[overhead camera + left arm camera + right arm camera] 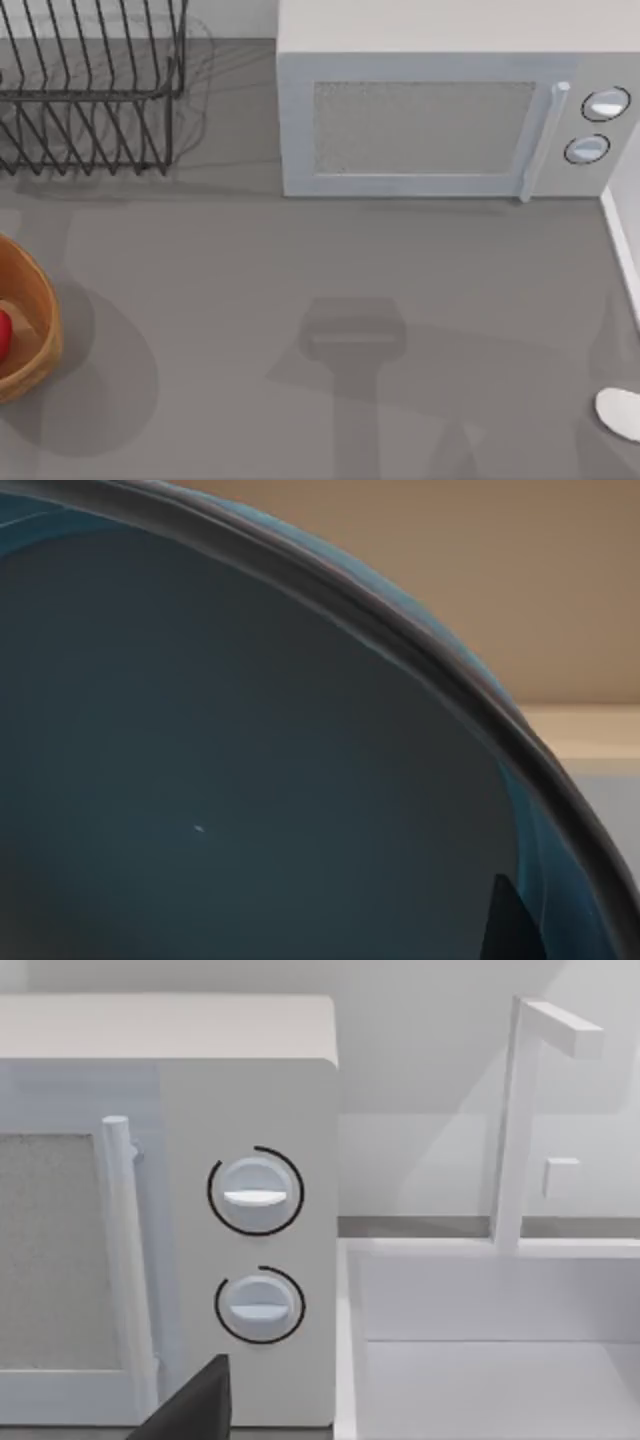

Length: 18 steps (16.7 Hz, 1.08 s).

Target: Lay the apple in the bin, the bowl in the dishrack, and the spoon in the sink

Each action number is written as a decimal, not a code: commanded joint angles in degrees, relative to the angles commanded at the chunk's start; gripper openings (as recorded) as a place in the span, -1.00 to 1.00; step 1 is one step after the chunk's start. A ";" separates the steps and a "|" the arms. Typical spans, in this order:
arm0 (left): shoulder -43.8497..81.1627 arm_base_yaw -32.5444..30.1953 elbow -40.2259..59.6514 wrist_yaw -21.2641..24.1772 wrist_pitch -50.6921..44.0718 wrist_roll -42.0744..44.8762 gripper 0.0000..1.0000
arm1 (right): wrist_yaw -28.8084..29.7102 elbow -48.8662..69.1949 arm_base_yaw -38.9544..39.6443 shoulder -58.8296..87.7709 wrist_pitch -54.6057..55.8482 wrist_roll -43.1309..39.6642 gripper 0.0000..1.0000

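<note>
**Apple binned, bowl and spoon still waiting**

Left of the microwave (450, 110), I am seeing the apple (4, 333) lying inside the bin (40, 300), so that part looks done. Beside the microwave's left end the dishrack (90, 90) is standing without the bowl (250, 780), which is sitting right up against my left wrist camera, so I judge it is being carried, though I cannot tell how those jaws stand. Below the microwave's right end the spoon (622, 410) is lying on the counter, not yet in the sink (500, 1360). My right wrist is facing the microwave dials and sink; jaw state there I cannot tell either
</note>
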 joint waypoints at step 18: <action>42.91 -5.46 -8.14 -4.70 52.57 0.20 -1.00 | 0.00 0.00 0.00 0.00 0.00 0.00 1.00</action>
